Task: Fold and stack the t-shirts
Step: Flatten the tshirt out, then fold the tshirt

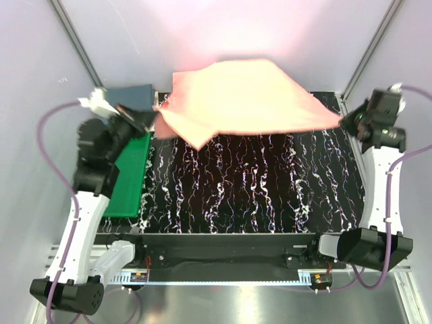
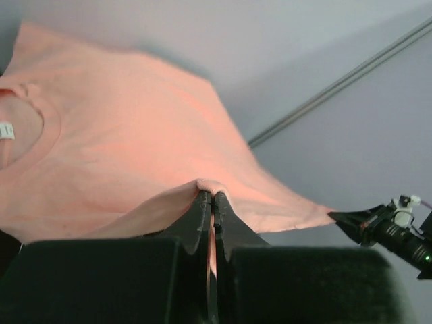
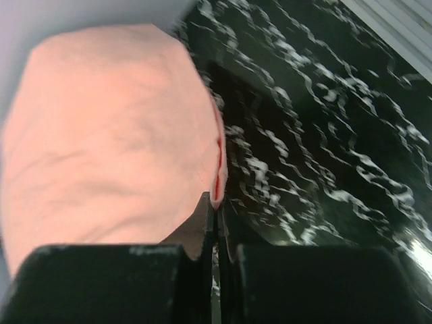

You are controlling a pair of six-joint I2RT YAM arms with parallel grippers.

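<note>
2 arms up; L claw [image 1: 156, 113], R claw [image 1: 341, 121] pinch tee [image 1: 243, 94] (spread).

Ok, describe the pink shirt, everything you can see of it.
The pink shirt is plain salmon soft cloth, with a round collar and a small white neck label. It is spread out and held up over the far side of the table, stretched between the two hands. The left hand pinches a fold at one edge and the right hand pinches the opposite edge. A corner near the left hand droops toward the table; whether it touches cannot be told.
</note>
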